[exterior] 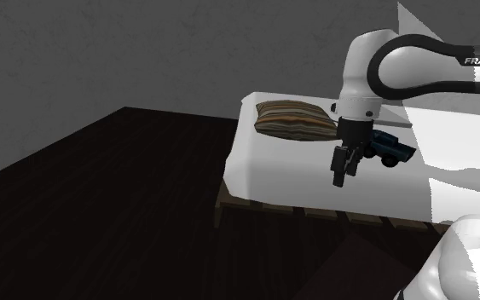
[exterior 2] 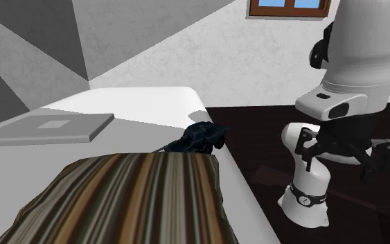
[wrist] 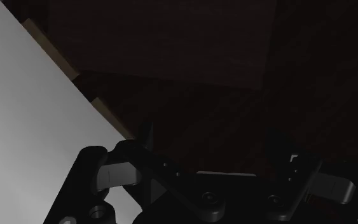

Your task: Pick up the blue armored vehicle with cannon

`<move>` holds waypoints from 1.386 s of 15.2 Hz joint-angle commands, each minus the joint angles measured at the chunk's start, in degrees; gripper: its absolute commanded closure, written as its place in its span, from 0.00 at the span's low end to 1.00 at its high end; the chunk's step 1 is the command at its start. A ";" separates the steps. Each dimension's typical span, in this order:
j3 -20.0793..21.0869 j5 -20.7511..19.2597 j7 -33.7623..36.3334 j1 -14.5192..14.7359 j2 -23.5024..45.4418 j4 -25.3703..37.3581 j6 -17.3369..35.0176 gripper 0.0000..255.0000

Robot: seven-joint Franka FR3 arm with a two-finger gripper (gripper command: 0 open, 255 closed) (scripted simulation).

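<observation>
**Open pincer beside the bed, blue vehicle untouched on the mattress**

The one piece of writing we can read is "FRANKA", in white capitals on the dark band of the white robot arm (exterior: 417,60); the shoulder view's right edge cuts the word off.

The blue armoured toy vehicle (exterior: 391,147) has a dark blue, boxy body that sits low on black wheels. In the second exterior view we also see the vehicle (exterior 2: 201,137) with a thin dark barrel reaching out towards the pillow. It stands on the white mattress of the bed (exterior: 255,175), close to the bed's edge that borders the dark wooden floor (exterior: 101,187). It is just past one end of the brown-and-olive striped pillow (exterior: 293,119). A flat grey slab (exterior 2: 48,128) lies further in on the mattress, well apart from the vehicle.

The mostly black pincer (exterior: 345,170) hangs off the vehicle's side, near it but not touching. In the wrist view its two fingers stand apart with nothing between them, over the line where the mattress edge meets the floor. We can see pale wooden slats of the bed frame (exterior: 315,213) under the mattress.
</observation>
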 commanded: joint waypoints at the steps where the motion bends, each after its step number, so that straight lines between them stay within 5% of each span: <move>1: 0.00 0.00 0.00 0.00 0.00 0.00 0.00 0.00; 12: -11.75 -10.58 -14.08 -5.24 8.65 10.34 -0.90 0.00; 21: -20.49 -14.79 -25.80 -7.72 20.08 23.89 -1.15 0.00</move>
